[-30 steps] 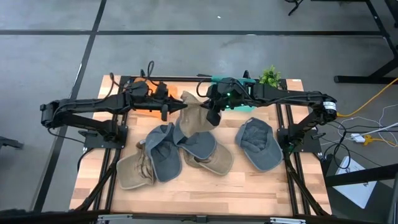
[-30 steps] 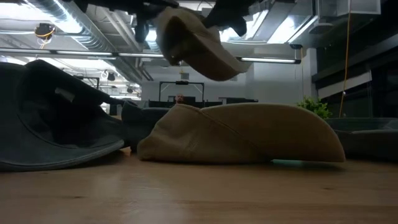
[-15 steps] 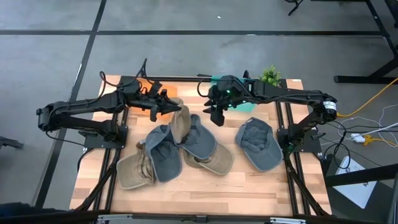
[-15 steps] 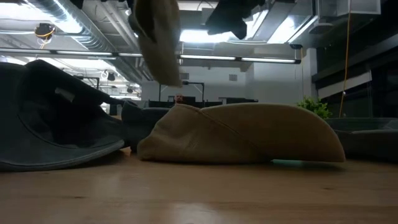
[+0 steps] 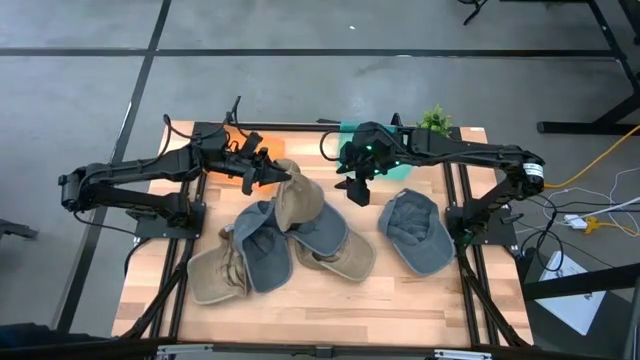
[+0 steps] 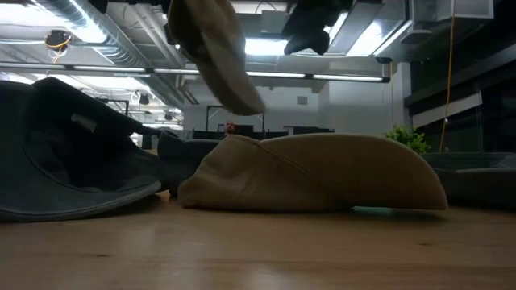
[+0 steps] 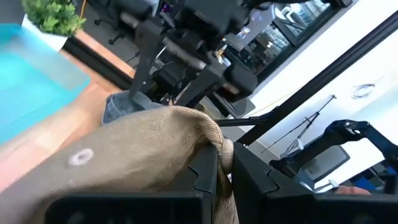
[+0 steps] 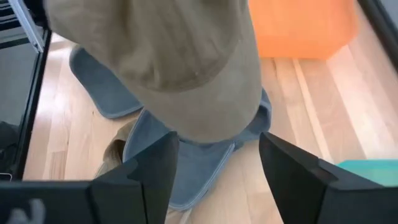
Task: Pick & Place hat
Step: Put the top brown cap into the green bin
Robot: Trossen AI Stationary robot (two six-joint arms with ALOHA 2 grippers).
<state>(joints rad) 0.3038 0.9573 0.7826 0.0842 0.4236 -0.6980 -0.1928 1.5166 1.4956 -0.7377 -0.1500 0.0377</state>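
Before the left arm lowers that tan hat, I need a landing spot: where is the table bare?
Bare wood runs along the table's near edge, below the hat pile. The centre is crowded; the grey hat fills the right.

**A:** Where do I see the raised hat (image 5: 298, 200)?

**B:** I read it hanging from the left gripper (image 5: 272, 178), above the left-centre heap of hats (image 5: 285, 245) on the table (image 5: 330, 295).

**A:** And to the right?

**B:** The right gripper (image 5: 358, 190) hangs apart, right of the raised hat; a single hat (image 5: 416, 232) lies near the right edge, a plant (image 5: 434, 122) at the far right corner.
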